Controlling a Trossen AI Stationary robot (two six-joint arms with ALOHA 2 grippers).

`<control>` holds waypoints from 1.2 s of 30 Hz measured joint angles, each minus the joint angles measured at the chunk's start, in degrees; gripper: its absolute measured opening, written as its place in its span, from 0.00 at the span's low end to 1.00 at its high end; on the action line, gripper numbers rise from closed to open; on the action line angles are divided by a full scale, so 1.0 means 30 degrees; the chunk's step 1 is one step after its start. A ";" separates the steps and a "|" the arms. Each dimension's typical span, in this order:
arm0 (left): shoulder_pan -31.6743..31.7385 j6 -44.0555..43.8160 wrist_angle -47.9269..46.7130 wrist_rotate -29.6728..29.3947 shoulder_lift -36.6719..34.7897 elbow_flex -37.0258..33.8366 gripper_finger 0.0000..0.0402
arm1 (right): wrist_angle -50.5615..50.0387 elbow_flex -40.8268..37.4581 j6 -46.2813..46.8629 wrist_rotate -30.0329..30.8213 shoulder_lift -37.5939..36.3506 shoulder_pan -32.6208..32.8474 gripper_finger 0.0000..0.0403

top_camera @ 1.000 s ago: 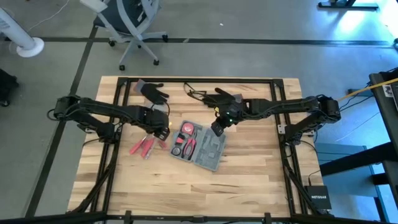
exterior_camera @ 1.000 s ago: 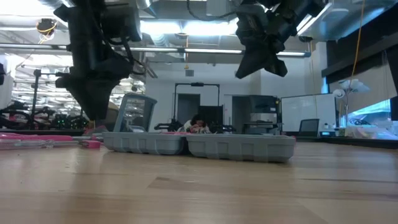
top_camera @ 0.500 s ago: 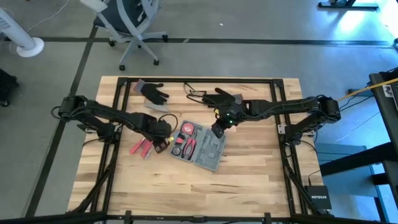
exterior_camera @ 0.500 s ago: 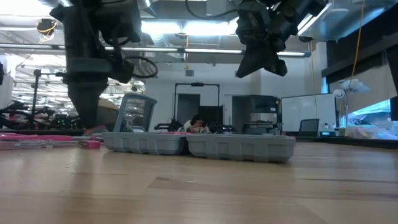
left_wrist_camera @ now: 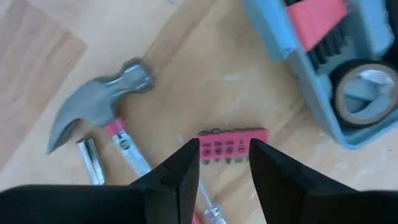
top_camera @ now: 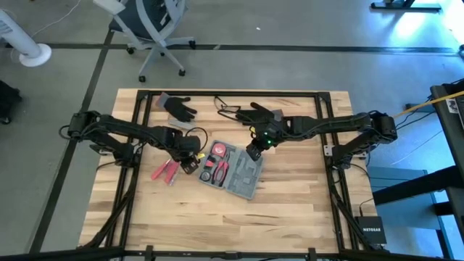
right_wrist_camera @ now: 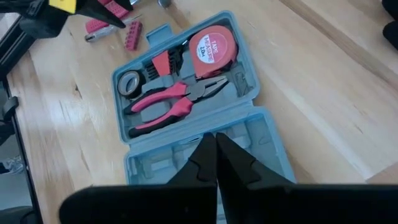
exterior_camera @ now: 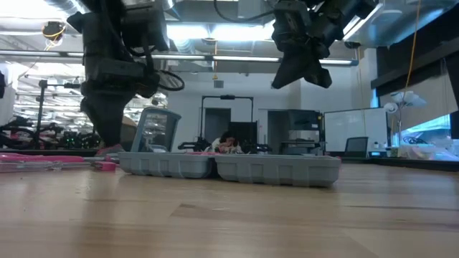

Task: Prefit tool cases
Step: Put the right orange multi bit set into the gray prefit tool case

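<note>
Since the tool case [top_camera: 233,170] lies opened flat near the middle of the bench [top_camera: 290,217], with tape measure [right_wrist_camera: 209,45], pliers [right_wrist_camera: 169,104] and tape roll [right_wrist_camera: 129,81] already seated in one half, its other half is left bare for fitting. The right gripper [top_camera: 252,150], fingers pressed together and empty, is held above the case's far edge. The left gripper [left_wrist_camera: 224,163], fingers apart, is poised over the red bit holder [left_wrist_camera: 231,135] beside the case, probably the next piece; a hammer [left_wrist_camera: 102,102] lies near, two black gloves [top_camera: 177,106] by the far edge.
</note>
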 joint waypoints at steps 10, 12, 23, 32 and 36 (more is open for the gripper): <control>0.0773 0.1780 0.0219 0.1186 0.0007 0.0007 0.35 | 0.0499 0.0000 0.0463 0.0083 0.0124 0.0022 0.00; 0.1273 0.2266 0.0181 0.2121 0.0007 0.0007 0.38 | 0.0567 0.0007 0.0472 0.0178 0.0124 0.0022 0.00; 0.2151 0.3739 0.0290 0.2219 0.0007 -0.0292 0.73 | 0.0522 0.0007 0.0507 0.0172 0.0124 0.0015 0.00; 0.1940 0.3142 -0.0110 0.1927 0.0018 -0.1231 0.87 | 0.0491 0.0007 0.0580 0.0007 0.0124 0.0000 0.00; 0.1940 0.1553 0.0042 0.1954 0.0015 -0.1118 0.87 | 0.0488 0.0007 0.0580 0.0007 0.0124 0.0000 0.00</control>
